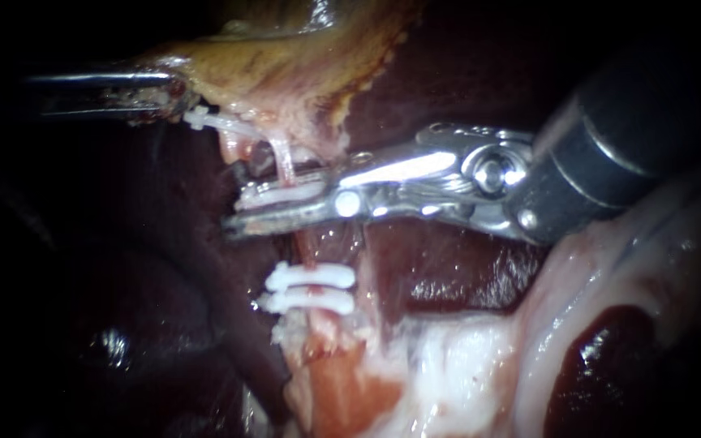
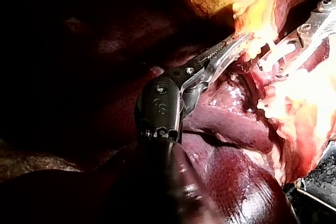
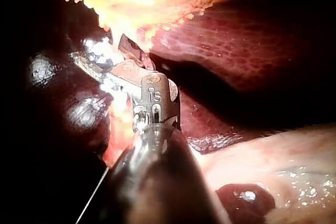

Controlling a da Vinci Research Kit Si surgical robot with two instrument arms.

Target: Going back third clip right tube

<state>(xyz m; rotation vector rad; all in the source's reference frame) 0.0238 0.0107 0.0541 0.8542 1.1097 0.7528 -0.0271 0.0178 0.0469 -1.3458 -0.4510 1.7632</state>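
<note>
Nearest the endoscope, the thick dark shaft of the right instrument (image 1: 237, 199) comes in from the upper right, over a glistening band of pale tissue (image 1: 464, 357). Its tool, a pair of long metal jaws, stands nearly closed around a white clip. This is the third clip (image 1: 281, 195), a white bar being applied across the thin pale tube (image 1: 286, 165). Just below the jaws, two more white clips (image 1: 311, 276) sit side by side on the same tube, nearly touching each other. Dark red liver (image 1: 440, 272) lies under and behind all this. Farther back, the left instrument (image 1: 174, 89) reaches in from the left. Its tool is closed on the edge of the yellow-tan gallbladder (image 1: 285, 65), which hangs raised above the liver. In the left wrist view, one toothed jaw runs into that bright tissue.
</note>
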